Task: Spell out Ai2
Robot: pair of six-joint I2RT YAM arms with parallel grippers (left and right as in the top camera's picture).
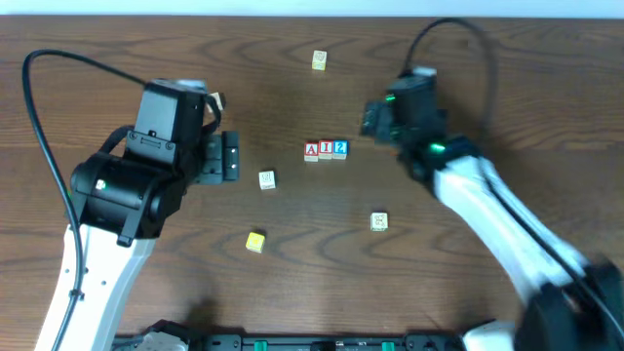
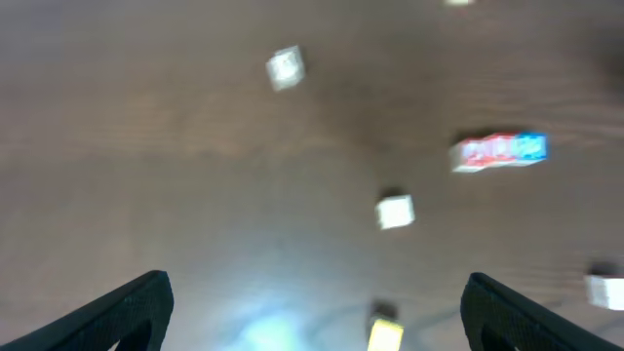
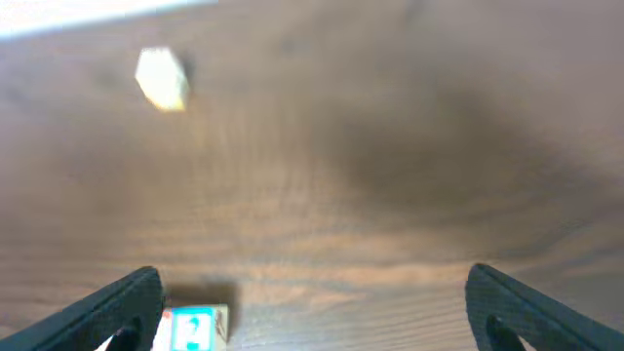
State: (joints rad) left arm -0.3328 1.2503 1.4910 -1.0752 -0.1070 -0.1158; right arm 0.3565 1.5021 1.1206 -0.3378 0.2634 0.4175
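I see the A block (image 1: pixel 311 150), I block (image 1: pixel 325 149) and 2 block (image 1: pixel 338 148) touching in a row mid-tabletop (image 1: pixel 292 88). My left tool (image 1: pixel 232 156) and right tool (image 1: pixel 370 118) both hang released, jaws spread, one on each side of the row. A yellow block (image 1: pixel 254 242) lies well apart from it.

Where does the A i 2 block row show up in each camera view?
Overhead: A i 2 block row, table centre.
Left wrist: the row is a blurred red-and-blue strip, upper right.
Right wrist: only its "2" block, bottom left edge.
Shared landmark: lone pale block, lower left of the row overhead, mid-frame on left wrist, out of view on right wrist.
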